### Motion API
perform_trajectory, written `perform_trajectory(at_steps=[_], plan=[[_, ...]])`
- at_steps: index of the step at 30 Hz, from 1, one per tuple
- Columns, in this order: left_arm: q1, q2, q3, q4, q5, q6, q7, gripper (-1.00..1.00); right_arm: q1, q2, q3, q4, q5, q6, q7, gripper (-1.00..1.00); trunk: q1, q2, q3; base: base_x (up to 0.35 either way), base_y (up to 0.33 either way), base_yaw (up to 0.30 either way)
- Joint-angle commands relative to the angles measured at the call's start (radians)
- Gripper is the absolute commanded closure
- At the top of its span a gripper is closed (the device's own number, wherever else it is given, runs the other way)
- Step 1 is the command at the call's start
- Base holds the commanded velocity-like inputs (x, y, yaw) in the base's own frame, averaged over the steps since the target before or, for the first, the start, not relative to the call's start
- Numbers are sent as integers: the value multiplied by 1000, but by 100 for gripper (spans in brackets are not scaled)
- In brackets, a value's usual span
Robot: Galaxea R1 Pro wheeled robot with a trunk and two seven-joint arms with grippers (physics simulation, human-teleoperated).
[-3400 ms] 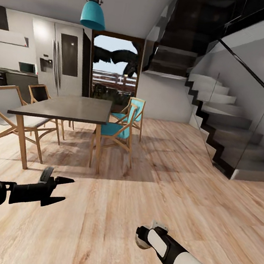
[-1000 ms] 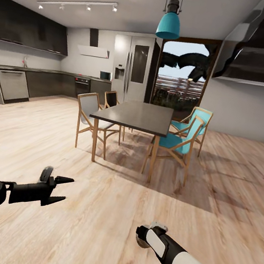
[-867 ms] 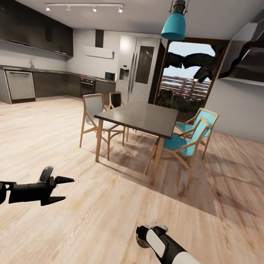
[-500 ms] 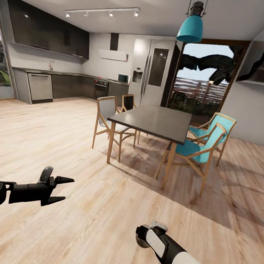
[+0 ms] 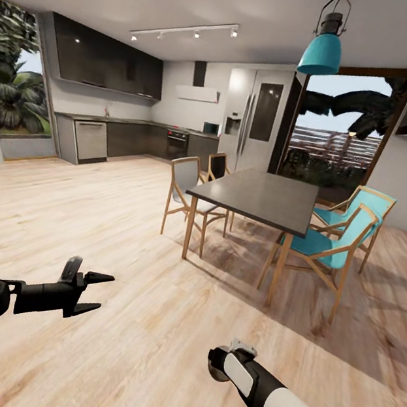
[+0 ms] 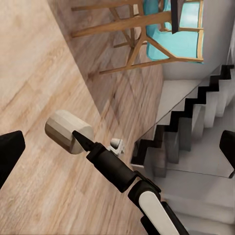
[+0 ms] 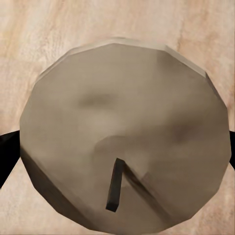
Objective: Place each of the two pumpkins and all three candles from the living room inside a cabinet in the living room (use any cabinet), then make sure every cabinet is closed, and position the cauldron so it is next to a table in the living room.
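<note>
My right gripper (image 5: 222, 363) points down at the floor and is shut on one candle (image 7: 122, 132), a stubby grey-beige cylinder with a dark wick (image 7: 114, 191) on its flat top. From the left wrist view the same candle (image 6: 66, 131) sits at the end of the right arm, above the wood floor. My left gripper (image 5: 97, 292) is held out low on the left, open, with nothing between its fingers. The pumpkins, the cabinet and the cauldron are out of view.
A dark dining table (image 5: 258, 196) with wooden chairs (image 5: 186, 190) and teal chairs (image 5: 333, 242) stands ahead to the right under a teal lamp (image 5: 320, 51). Dark kitchen cupboards (image 5: 109, 135) and a fridge (image 5: 253, 126) line the far wall. Stairs (image 6: 196, 132) appear in the left wrist view.
The whole head view has swung left, from the staircase toward the kitchen, so the camera turned. Both arms keep the same pose, and the candle stays in the right gripper.
</note>
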Motion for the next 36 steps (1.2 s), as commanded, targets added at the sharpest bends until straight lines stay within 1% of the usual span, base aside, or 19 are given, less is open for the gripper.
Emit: perform_trajectory(at_steps=[1,7,28,34,36], plan=[[-1,1,-2,0,10,0,9,-100,-1,-1,6,-2,-6,3,-7,100,-4,7,2,0,0,36],[-1,1,-4,0,10,0,9,-100,0,-1,6,-2,-5,-12,-7,100,-27,49,24,0,0,77],[-1,1,-4,0,10,0,9,-100,-1,0,6,-2,-4,-14,-9,100,-108,196,113,0,0,214],[-1,1,-4,0,10,0,9,-100,-1,1,6,-2,23,-14,-9,100,-131,238,138,0,0,217],[-1,1,-2,-1,10,0,9,-100,-1,1,6,-2,27,-14,-9,100,-131,238,140,0,0,217]])
